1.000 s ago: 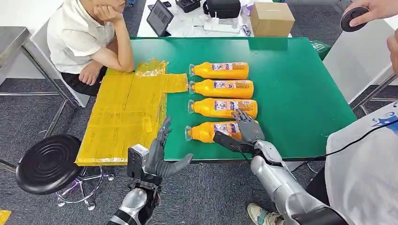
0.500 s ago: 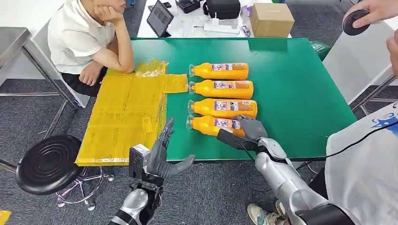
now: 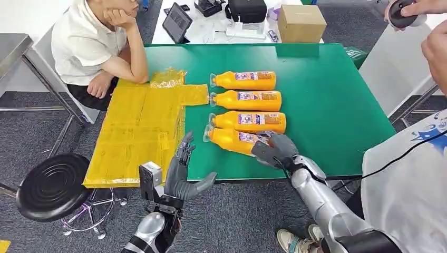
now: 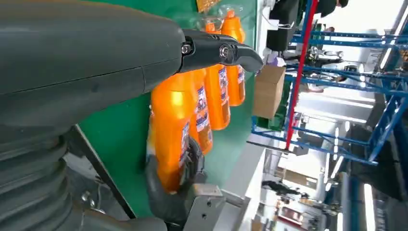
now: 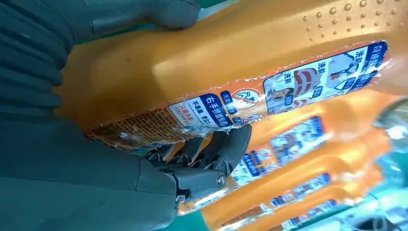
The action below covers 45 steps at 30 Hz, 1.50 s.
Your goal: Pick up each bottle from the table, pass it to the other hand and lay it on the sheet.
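Gripping nearest orange bottle (image 3: 232, 139) at its base end w/ right hand (image 3: 276, 149), fingers (image 5: 226, 149) wrapped round label; bottle tilted, cap end toward yellow sheet (image 3: 142, 126), just beside next bottle (image 3: 248, 120) in row. Two more bottles (image 3: 246, 99) (image 3: 243, 80) lying parallel further back on green desk (image 3: 327, 105). Left hand (image 3: 181, 174) held upright off near desk edge, fingers apart, holding nothing. Sheet spread flat over left part of desk. Person in white shirt (image 3: 89, 42) seated at far left, elbow on desk.

Four bottles (image 3: 244, 103) lie stacked front-to-back, seemingly just right of the sheet (image 3: 139, 129).
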Each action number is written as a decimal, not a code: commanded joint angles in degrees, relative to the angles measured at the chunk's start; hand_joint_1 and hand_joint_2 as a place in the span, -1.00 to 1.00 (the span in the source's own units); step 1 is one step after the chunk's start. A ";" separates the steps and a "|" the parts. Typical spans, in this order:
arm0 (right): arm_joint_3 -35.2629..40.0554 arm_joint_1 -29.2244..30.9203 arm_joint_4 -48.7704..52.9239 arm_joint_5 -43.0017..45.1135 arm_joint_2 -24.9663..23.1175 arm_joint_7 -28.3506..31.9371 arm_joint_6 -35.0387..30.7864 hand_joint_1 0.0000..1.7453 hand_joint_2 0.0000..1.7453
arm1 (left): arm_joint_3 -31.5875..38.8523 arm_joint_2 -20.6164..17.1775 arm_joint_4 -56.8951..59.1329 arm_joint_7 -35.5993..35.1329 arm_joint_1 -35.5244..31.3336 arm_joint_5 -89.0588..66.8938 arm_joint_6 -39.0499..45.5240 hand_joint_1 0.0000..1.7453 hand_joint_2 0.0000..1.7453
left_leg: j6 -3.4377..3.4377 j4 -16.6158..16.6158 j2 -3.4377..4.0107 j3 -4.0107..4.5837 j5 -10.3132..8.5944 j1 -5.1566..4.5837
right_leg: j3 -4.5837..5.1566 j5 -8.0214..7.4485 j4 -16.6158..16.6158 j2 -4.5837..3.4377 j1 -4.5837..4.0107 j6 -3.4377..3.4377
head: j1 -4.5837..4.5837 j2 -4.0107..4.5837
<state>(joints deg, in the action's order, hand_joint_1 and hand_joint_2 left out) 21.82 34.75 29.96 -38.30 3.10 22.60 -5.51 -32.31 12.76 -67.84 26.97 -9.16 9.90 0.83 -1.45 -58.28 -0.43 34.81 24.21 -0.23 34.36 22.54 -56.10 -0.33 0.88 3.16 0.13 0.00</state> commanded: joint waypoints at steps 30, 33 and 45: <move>-1.00 -8.03 11.16 14.59 -3.04 6.03 -0.15 0.90 1.00 | 3.82 -1.67 11.10 -9.16 0.34 28.92 -7.50 -1.00 1.00 | 0.11 0.08 0.00 0.36 0.06 0.04 | 0.30 0.08 0.04 0.01 -0.04 -0.13 | -0.02 0.00; -0.20 -7.36 11.18 14.65 -3.47 6.43 0.39 0.84 1.00 | 3.79 -1.17 12.97 -9.21 -1.39 29.58 -8.39 -1.00 1.00 | 0.08 0.05 -0.04 0.46 0.03 0.02 | 0.39 0.06 0.00 0.04 -0.01 -0.10 | -0.02 0.00; 2.38 -5.64 10.13 15.34 -3.94 7.86 1.12 0.84 1.00 | 5.02 1.48 26.01 -9.40 -7.15 33.01 -9.35 -1.00 1.00 | 0.06 0.04 -0.04 0.54 0.03 0.01 | 0.42 0.06 -0.01 0.01 0.01 -0.07 | 0.00 0.00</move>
<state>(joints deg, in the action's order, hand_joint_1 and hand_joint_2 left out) 21.05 26.14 42.42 -23.56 -1.00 30.01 -4.94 -28.06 13.62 -52.55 17.79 -11.69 41.92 -8.57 -1.47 -58.29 -0.54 35.52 24.19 -0.24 34.93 22.55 -56.14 -0.30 0.92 3.19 0.13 0.00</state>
